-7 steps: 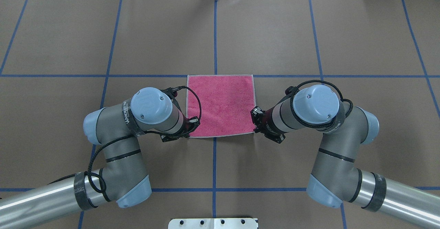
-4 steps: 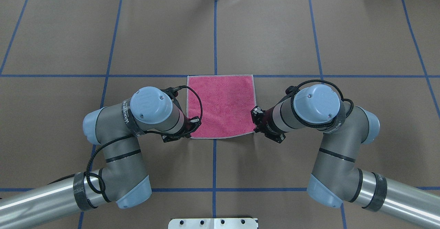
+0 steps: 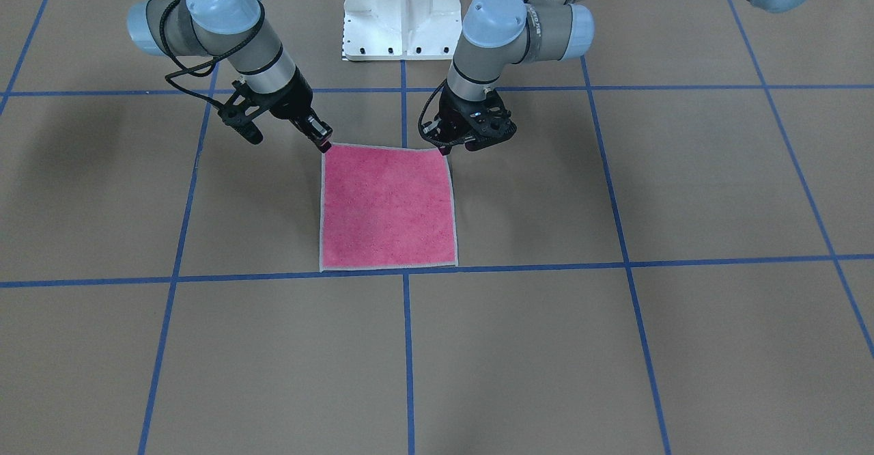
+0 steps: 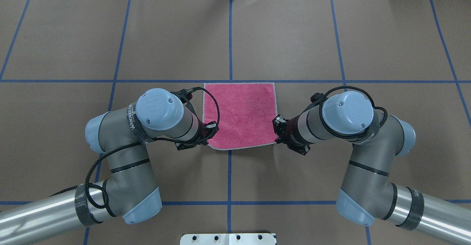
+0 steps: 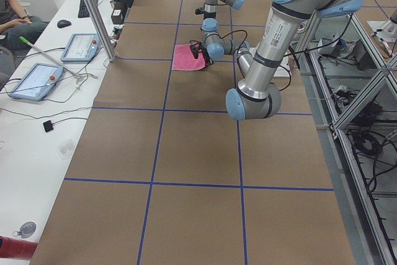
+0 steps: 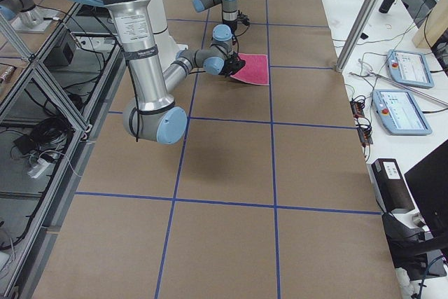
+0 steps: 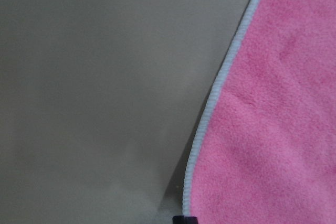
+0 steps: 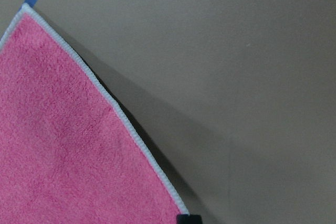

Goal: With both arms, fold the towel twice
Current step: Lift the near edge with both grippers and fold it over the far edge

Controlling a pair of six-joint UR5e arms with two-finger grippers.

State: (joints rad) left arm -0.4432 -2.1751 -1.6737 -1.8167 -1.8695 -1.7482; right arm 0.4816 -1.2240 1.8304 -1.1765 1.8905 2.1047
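Towel [image 3: 388, 209] is spotted pink face up on the table [image 3: 614, 346] in the front view. Its two robot-side corners are met by the right gripper [image 3: 322, 142] and the left gripper [image 3: 445, 146].

From overhead, both those corners are seen drawn in and rounded. One is pinched by the left gripper [image 4: 209, 142], the other by the right gripper [image 4: 276, 138], jaws narrow on the cloth. The far edge is laid just beside a blue line [image 4: 147, 81].

From the side views, the towel [image 5: 185, 57] [image 6: 252, 69] is shown small between the arms, and no jaws can be judged there.

On the left wrist view, the light border [image 7: 210, 108] is traced down to a black fingertip [image 7: 184, 219], with shadow cast beneath the edge. On the right wrist view the same is seen: the towel [image 8: 63, 156] is raised off the table and held at a fingertip [image 8: 189, 219].
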